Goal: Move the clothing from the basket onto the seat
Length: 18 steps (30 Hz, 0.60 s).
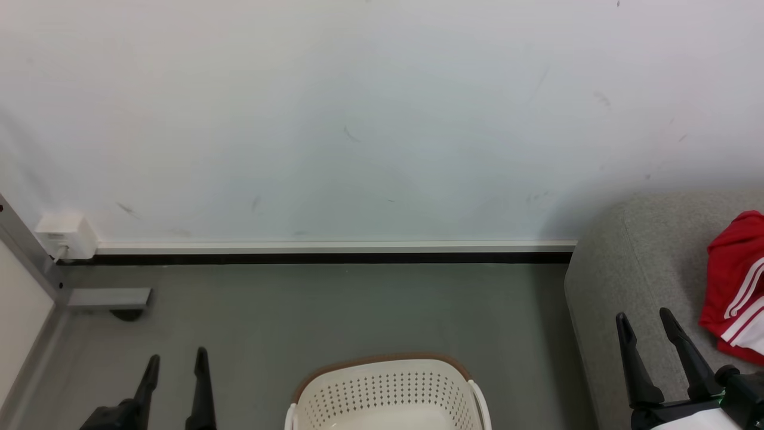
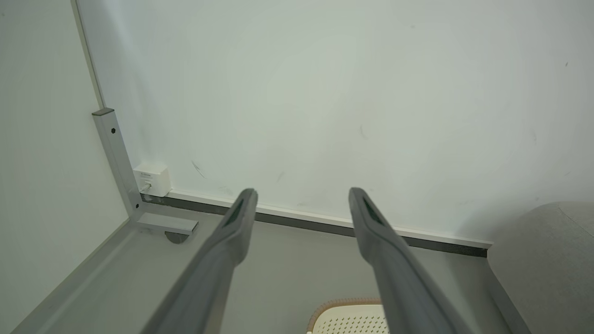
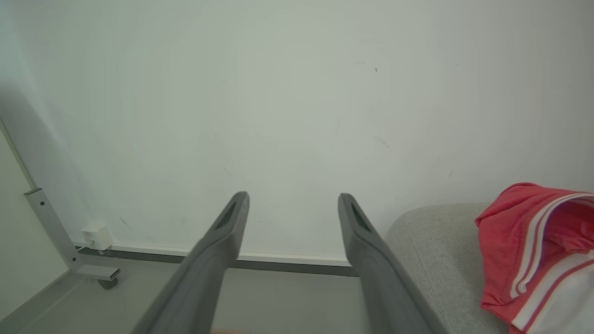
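In the head view, the basket [image 1: 387, 391] sits at the bottom centre on the grey floor [image 1: 334, 304], its brown rim towards the white wall [image 1: 358, 119]. Left of the basket, the left gripper [image 1: 178, 353] hangs above the floor with its two dark fingers spread apart and nothing between them. Right of the basket stands the seat [image 1: 638, 257], and the right gripper [image 1: 643, 313] hovers over the seat's near edge, fingers likewise parted and holding nothing. The clothing [image 1: 737, 280], red with white stripes, lies on the seat, further right of the basket than that gripper. Far left of the basket, a small white box [image 1: 65, 236] sits at the foot of the wall.

In the left wrist view, the left gripper [image 2: 302, 190] points at the wall, wide open. The basket [image 2: 352, 320] shows at the bottom edge beside one finger, with the seat [image 2: 547, 260] to its right.

In the right wrist view, the right gripper [image 3: 293, 195] is open and empty. A tan sliver at the bottom edge may be the basket's rim; it is too small to be sure. Right of it, the clothing [image 3: 524, 232] lies bunched on the seat [image 3: 431, 250].
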### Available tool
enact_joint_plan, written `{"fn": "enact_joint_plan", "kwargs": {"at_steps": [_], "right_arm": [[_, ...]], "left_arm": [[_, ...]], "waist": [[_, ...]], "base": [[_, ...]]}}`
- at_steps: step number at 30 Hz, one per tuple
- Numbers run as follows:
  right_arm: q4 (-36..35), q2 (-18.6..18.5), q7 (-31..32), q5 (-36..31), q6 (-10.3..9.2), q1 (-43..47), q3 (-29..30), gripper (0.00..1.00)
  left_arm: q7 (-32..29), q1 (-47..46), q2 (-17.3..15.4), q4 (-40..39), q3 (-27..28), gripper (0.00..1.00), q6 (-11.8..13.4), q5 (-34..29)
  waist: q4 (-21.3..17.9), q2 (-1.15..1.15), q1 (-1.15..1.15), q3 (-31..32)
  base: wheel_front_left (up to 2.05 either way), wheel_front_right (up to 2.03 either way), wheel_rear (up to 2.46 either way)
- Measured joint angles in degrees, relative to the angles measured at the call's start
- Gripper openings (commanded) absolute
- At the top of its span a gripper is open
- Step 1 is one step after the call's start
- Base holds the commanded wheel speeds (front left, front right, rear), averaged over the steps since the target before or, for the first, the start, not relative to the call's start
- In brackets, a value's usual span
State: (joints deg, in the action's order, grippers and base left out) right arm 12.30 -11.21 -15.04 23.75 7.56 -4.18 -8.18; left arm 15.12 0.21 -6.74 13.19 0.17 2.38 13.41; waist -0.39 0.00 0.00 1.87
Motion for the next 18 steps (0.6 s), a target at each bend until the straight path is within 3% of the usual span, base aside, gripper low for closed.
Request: {"fn": "enact_joint_plan", "kwargs": {"at_steps": [18], "right_arm": [[0.58,0.03,0.0,0.23,0.0,-0.38,-0.11,1.0]], "left_arm": [[0.01,-0.3,2.63,0.89,3.65,1.0,-2.77,-3.32]], "waist": [[-0.21,0.0,0.0,0.09]], "base": [[0.0,0.0,0.0]]}}
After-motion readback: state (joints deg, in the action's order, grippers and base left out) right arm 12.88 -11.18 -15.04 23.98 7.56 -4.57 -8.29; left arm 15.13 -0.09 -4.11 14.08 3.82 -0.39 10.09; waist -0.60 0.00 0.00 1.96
